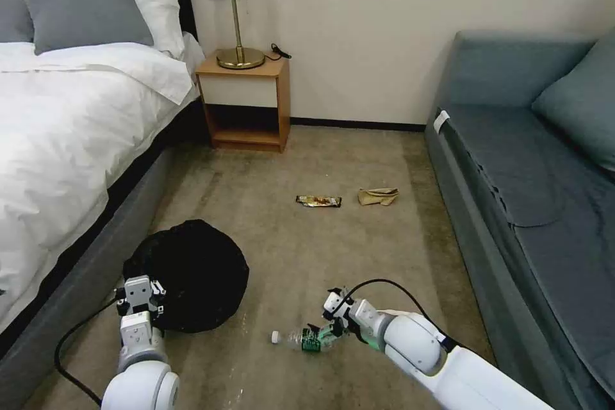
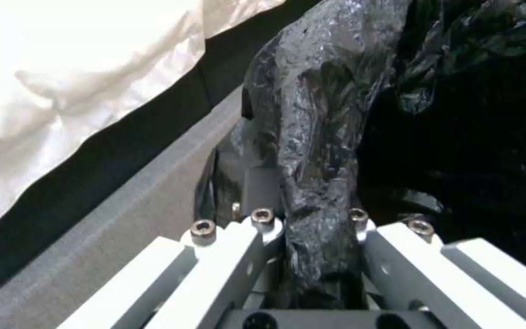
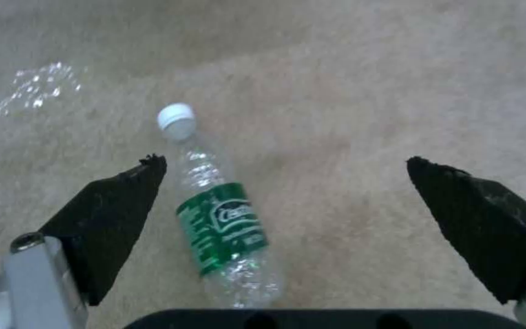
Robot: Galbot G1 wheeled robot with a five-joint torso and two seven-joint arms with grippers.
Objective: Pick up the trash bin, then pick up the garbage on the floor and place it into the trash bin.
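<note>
The trash bin (image 1: 192,269), wrapped in its black bag liner (image 2: 318,137), stands on the carpet beside the bed frame. My left gripper (image 1: 142,300) is shut on its bag-covered rim, and the crumpled plastic is pinched between the fingers (image 2: 262,219). A clear bottle with a green label (image 1: 302,338) lies on its side on the floor. My right gripper (image 1: 323,323) hovers low over it, open, and the bottle (image 3: 223,219) lies between the black fingertips (image 3: 123,196), nearer one of them. Farther off lie a gold-brown candy wrapper (image 1: 318,201) and a tan paper wad (image 1: 378,196).
A bed with white sheets (image 1: 57,134) and its grey frame (image 1: 83,282) runs along the left. A wooden nightstand (image 1: 246,102) with a lamp stands at the back wall. A blue-grey sofa (image 1: 525,192) lines the right. Open carpet lies between them.
</note>
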